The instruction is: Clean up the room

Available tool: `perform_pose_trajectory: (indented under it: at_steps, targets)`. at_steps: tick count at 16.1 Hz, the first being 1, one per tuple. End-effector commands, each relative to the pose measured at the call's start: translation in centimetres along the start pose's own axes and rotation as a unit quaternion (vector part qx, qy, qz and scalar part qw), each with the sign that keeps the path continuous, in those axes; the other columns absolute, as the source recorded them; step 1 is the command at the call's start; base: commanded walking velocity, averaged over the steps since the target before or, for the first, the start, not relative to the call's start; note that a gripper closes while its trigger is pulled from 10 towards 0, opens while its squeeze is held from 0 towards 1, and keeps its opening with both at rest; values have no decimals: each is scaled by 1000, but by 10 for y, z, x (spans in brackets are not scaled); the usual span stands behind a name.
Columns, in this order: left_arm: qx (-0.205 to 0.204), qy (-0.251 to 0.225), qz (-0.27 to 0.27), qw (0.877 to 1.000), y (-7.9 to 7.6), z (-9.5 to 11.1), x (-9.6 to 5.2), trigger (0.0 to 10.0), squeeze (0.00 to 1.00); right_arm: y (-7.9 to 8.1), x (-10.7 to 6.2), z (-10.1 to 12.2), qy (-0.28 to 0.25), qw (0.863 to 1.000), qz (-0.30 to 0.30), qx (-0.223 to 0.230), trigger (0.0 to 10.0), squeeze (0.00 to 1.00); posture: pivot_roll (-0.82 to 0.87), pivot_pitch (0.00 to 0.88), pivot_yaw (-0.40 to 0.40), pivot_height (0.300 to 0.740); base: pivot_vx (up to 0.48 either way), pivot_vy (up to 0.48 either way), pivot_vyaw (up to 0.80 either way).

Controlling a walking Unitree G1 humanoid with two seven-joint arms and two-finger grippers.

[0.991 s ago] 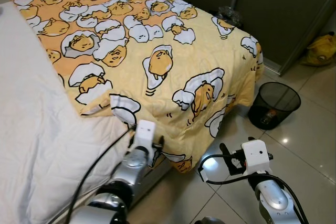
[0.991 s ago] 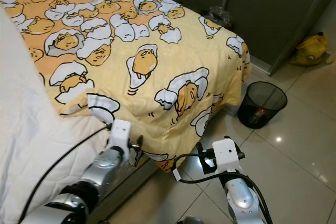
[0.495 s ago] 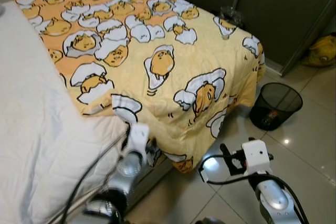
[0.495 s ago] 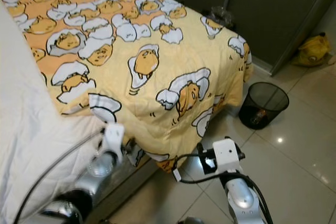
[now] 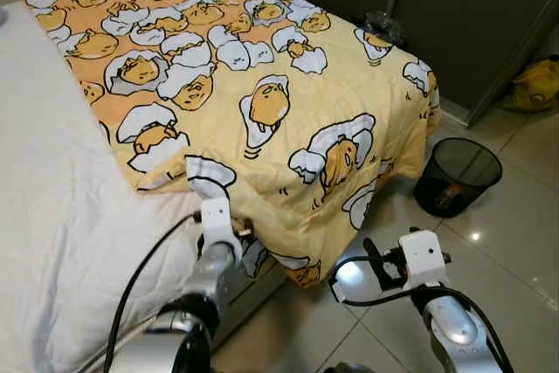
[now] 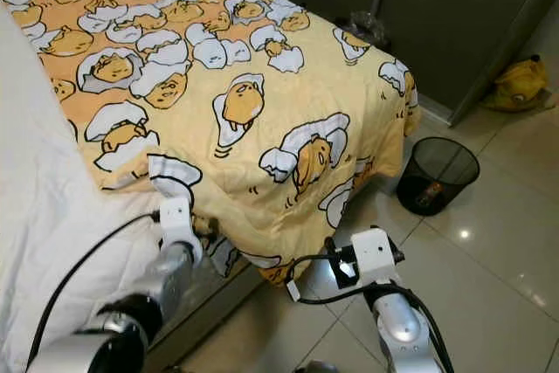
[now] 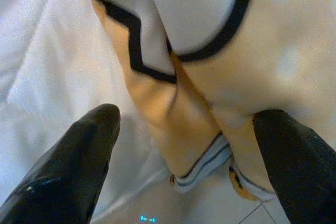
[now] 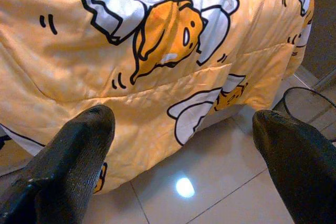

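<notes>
A yellow blanket point(image 5: 262, 85) printed with egg cartoons covers the foot of the bed and hangs over its side. My left gripper point(image 5: 238, 228) is at the blanket's near corner, where it meets the white sheet point(image 5: 61, 216). In the left wrist view the left gripper point(image 7: 189, 150) is open, with the blanket's folded corner point(image 7: 173, 103) between its fingers point(image 7: 79, 166). My right gripper point(image 5: 374, 259) hovers open above the floor beside the bed. Its wrist view faces the hanging blanket edge point(image 8: 157, 93).
A black mesh waste bin point(image 5: 458, 174) with something in it stands on the tiled floor point(image 5: 515, 216) by the bed's foot. Dark wardrobe doors point(image 5: 454, 6) close off the back. A yellow plush or bag point(image 5: 534, 83) lies at the far right. Crumpled clear plastic point(image 5: 383, 25) sits behind the bed.
My left arm has shifted left along the bed's edge, closer to the blanket's near corner. The right arm has stayed put. The camera moved slightly.
</notes>
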State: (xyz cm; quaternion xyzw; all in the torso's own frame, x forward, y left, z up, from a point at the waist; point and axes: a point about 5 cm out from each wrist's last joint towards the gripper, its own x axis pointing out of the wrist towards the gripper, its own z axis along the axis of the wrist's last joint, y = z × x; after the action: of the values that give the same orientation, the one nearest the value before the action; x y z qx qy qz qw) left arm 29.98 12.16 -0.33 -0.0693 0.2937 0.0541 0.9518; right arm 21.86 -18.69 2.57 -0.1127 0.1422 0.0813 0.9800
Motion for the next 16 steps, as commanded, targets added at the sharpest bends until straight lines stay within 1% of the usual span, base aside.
perform_pose_trajectory:
  at_steps: [1, 5, 6, 7, 8, 9, 11, 13, 14, 15, 16]
  targets:
    - [-6, 13, 15, 1000, 4, 0, 1, 10000, 0, -2, 1, 1, -2, 1000, 4, -4, 10000, 0, -240, 24, -13, 735, 0, 0, 0]
    - [-5, 28, 21, 999, 6, -1, 2, 10000, 0, -2, 0, 1, 0, 1000, 6, -6, 10000, 0, -260, 26, -14, 735, 0, 0, 0]
    - [7, 30, 17, 999, 4, -1, 2, 8941, 0, -2, -1, 0, 0, 1000, 6, -6, 10000, 0, -266, 27, -11, 735, 0, 0, 0]
    - [25, 36, 12, 999, 1, -3, 2, 5843, 0, -1, -1, 0, 1, 1000, 6, -5, 10000, 0, -274, 29, -11, 735, 0, 0, 0]
    - [25, 37, 11, 999, 1, -4, 2, 5843, 0, -1, -2, 0, 1, 1000, 6, -5, 10000, 0, -276, 30, -11, 735, 0, 0, 0]
    - [33, 33, 7, 999, 0, -2, 2, 0, 0, -1, -2, 0, 2, 1000, 6, -5, 10000, 0, -283, 34, -12, 735, 0, 0, 0]
    - [46, 18, -11, 999, -7, 5, 3, 0, 0, -1, -4, 2, -1, 1000, 5, -4, 10000, 0, -291, 43, -14, 735, 0, 0, 0]
    - [86, -17, -35, 996, -14, 17, 4, 0, 0, 2, -4, 8, -14, 1000, 7, -3, 10000, 0, -290, 45, -3, 735, 0, 0, 0]
    - [122, -50, -53, 990, -11, 21, 3, 0, 0, 4, -4, 15, -29, 1000, 4, 4, 10000, 0, -273, 43, 19, 735, 0, 0, 0]
    - [145, -71, -66, 985, -8, 20, 1, 0, 0, 6, -5, 19, -37, 999, 1, 11, 10000, 0, -268, 41, 26, 735, 0, 0, 0]
    - [139, -87, -74, 984, 6, 11, -3, 0, 0, 9, -7, 21, -43, 999, 3, 16, 10000, 0, -252, 32, 42, 735, 0, 0, 0]
